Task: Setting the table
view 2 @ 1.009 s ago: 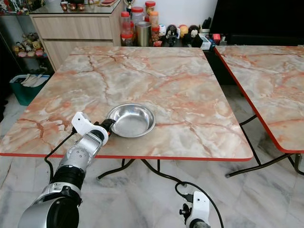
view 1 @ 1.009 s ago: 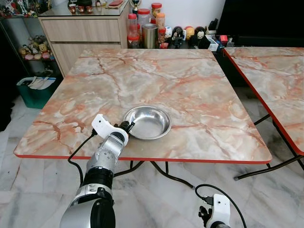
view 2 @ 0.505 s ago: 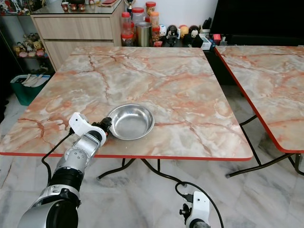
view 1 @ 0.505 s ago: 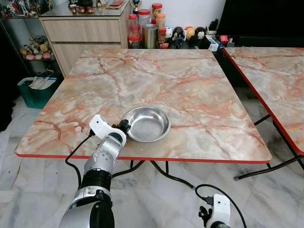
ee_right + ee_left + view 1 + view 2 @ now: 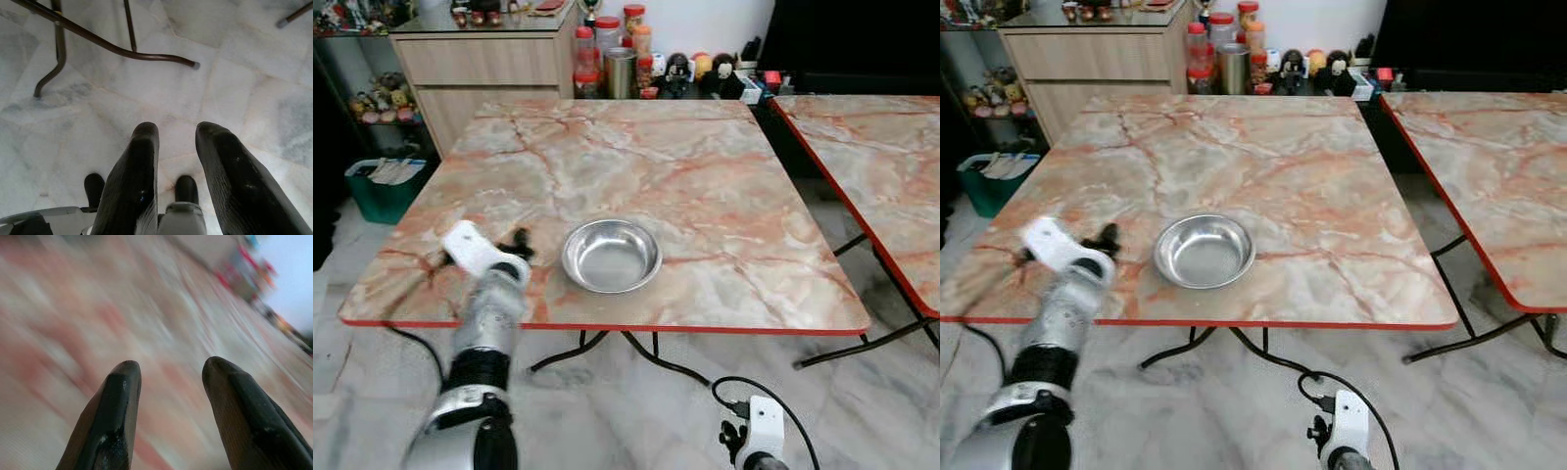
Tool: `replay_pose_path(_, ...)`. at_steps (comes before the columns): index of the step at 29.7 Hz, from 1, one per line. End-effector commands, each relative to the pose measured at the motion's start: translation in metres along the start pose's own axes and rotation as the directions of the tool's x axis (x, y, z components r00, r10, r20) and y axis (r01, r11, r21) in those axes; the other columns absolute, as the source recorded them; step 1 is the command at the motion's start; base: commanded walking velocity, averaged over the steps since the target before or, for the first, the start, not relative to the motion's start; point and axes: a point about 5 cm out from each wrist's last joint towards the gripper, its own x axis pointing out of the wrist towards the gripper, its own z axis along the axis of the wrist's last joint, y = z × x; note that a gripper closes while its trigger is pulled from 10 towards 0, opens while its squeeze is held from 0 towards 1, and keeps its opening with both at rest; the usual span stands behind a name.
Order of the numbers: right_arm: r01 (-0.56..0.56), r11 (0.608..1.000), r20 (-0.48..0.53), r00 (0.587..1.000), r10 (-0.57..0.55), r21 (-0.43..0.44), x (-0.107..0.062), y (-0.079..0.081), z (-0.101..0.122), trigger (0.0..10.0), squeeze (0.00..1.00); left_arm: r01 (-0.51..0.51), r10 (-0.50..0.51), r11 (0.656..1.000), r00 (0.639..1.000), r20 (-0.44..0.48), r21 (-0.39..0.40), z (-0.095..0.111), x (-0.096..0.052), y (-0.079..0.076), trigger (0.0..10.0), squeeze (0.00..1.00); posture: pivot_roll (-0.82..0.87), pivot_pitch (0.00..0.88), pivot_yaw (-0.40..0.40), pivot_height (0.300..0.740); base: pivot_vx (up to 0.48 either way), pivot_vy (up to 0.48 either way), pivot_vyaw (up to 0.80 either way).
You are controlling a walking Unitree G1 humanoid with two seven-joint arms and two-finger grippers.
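Note:
A shiny steel bowl [image 5: 612, 256] rests upright near the front edge of the marble-patterned table [image 5: 705, 166]. My left gripper [image 5: 519, 242] hovers over the table a short way left of the bowl, apart from it and blurred by motion. In the left wrist view its fingers [image 5: 115, 401] stand open above the blurred tabletop with nothing between them. My right gripper [image 5: 177, 142] hangs low beside me over the white floor tiles, open and empty.
A second marble table [image 5: 881, 166] stands to the right across a narrow gap. Behind are a wooden cabinet [image 5: 489, 59], jars and figurines [image 5: 636, 54], and a green bin [image 5: 382, 186] at the left. Table legs [image 5: 122, 46] and a black cable [image 5: 744, 387] cross the floor.
My left gripper has let go of the bowl's left rim and swung left, away from it. The bowl stays where it was set down.

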Motion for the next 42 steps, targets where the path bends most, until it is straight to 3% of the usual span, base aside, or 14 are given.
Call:
replay_pose_path(1, -0.005, 1.0, -0.011, 1.0, 0.005, -0.012, 0.0, 0.001, -0.002, 10.0, 0.0, -0.071, 0.066, 0.994, 0.996, 0.058, 0.088, 0.009, 0.001, 0.018, 10.0, 0.0, 0.0, 0.0, -0.008, 0.736, 0.0, 0.0, 0.0)
replay_pose_path(5, -0.006, 1.0, -0.013, 1.0, 0.006, -0.013, -0.001, 0.001, -0.003, 10.0, 0.0, -0.182, 0.147, 0.943, 0.979, 0.14, 0.28, 0.022, 0.0, 0.056, 10.0, 0.0, 0.0, 0.0, -0.001, 0.736, 0.0, 0.0, 0.0)
replay_pose_path(9, -0.006, 1.0, -0.014, 1.0, 0.006, -0.011, -0.001, 0.002, -0.003, 10.0, 0.0, -0.281, 0.228, 0.884, 0.957, 0.18, 0.373, 0.025, -0.005, 0.085, 10.0, 0.0, 0.0, 0.0, -0.002, 0.736, 0.0, 0.0, 0.0)
replay_pose_path(10, -0.006, 1.0, -0.012, 1.0, 0.006, -0.008, 0.0, 0.002, -0.003, 10.0, 0.0, -0.356, 0.31, 0.838, 0.934, 0.178, 0.414, 0.022, -0.01, 0.108, 10.0, 0.0, 0.0, 0.0, -0.003, 0.736, 0.0, 0.0, 0.0)
replay_pose_path(13, -0.003, 1.0, -0.012, 1.0, 0.003, -0.001, 0.0, 0.002, -0.003, 10.0, 0.0, -0.456, 0.441, 0.732, 0.884, 0.159, 0.506, 0.01, -0.025, 0.145, 10.0, 0.0, 0.0, 0.0, -0.003, 0.736, 0.0, 0.0, 0.0)
replay_pose_path(18, 0.004, 1.0, -0.014, 1.0, -0.004, 0.006, -0.001, 0.001, -0.005, 10.0, 0.0, -0.487, 0.525, 0.631, 0.841, 0.129, 0.604, -0.011, -0.046, 0.173, 10.0, 0.0, 0.0, 0.0, -0.003, 0.736, 0.0, 0.0, 0.0)
replay_pose_path(19, 0.004, 1.0, -0.014, 1.0, -0.004, 0.006, -0.001, 0.001, -0.005, 10.0, 0.0, -0.487, 0.525, 0.631, 0.841, 0.129, 0.604, -0.011, -0.046, 0.173, 10.0, 0.0, 0.0, 0.0, -0.003, 0.736, 0.0, 0.0, 0.0)
replay_pose_path(20, 0.009, 1.0, -0.016, 1.0, -0.009, 0.009, -0.001, 0.0, -0.005, 10.0, 0.0, -0.474, 0.559, 0.593, 0.824, 0.091, 0.65, -0.026, -0.058, 0.183, 10.0, 0.0, 0.0, 0.0, 0.0, 0.736, 0.0, 0.0, 0.0)
replay_pose_path(24, 0.015, 1.0, -0.014, 1.0, -0.015, 0.015, -0.001, -0.001, -0.005, 10.0, 0.0, -0.426, 0.581, 0.579, 0.813, 0.013, 0.695, -0.049, -0.072, 0.189, 10.0, 0.0, -0.01, 0.0, -0.001, 0.736, 0.0, 0.0, 0.0)
replay_pose_path(29, 0.024, 1.0, -0.013, 1.0, -0.024, 0.02, -0.001, -0.004, -0.005, 10.0, 0.0, -0.198, 0.532, 0.632, 0.814, -0.233, 0.75, -0.103, -0.097, 0.18, 10.0, 0.0, -0.01, 0.0, 0.0, 0.736, 0.0, 0.0, 0.0)
replay_pose_path(33, 0.025, 1.0, -0.012, 1.0, -0.024, 0.019, -0.001, -0.004, -0.004, 10.0, 0.0, -0.102, 0.489, 0.683, 0.8, -0.349, 0.723, -0.121, -0.105, 0.173, 10.0, 0.0, -0.01, 0.0, -0.004, 0.736, 0.0, 0.0, 0.0)
replay_pose_path(34, 0.027, 1.0, -0.027, 0.999, -0.026, 0.002, -0.002, -0.005, -0.006, 10.0, 0.0, 0.151, 0.379, 0.695, 0.754, -0.537, 0.703, -0.151, -0.12, 0.155, 10.0, 0.0, -0.01, 0.0, -0.008, 0.736, 0.0, 0.0, 0.0)
replay_pose_path(35, 0.026, 1.0, -0.031, 0.999, -0.026, -0.005, -0.002, -0.005, -0.006, 10.0, 0.0, 0.244, 0.343, 0.683, 0.725, -0.597, 0.689, -0.162, -0.126, 0.148, 10.0, 0.0, 0.0, 0.0, -0.014, 0.736, 0.0, 0.0, 0.0)
replay_pose_path(42, 0.018, 1.0, -0.022, 1.0, -0.019, -0.016, -0.001, -0.003, -0.003, 10.0, 0.0, 0.425, 0.24, 0.668, 0.654, -0.718, 0.61, -0.187, -0.144, 0.127, 10.0, 0.0, -0.02, 0.0, -0.009, 0.736, 0.0, 0.0, 0.0)
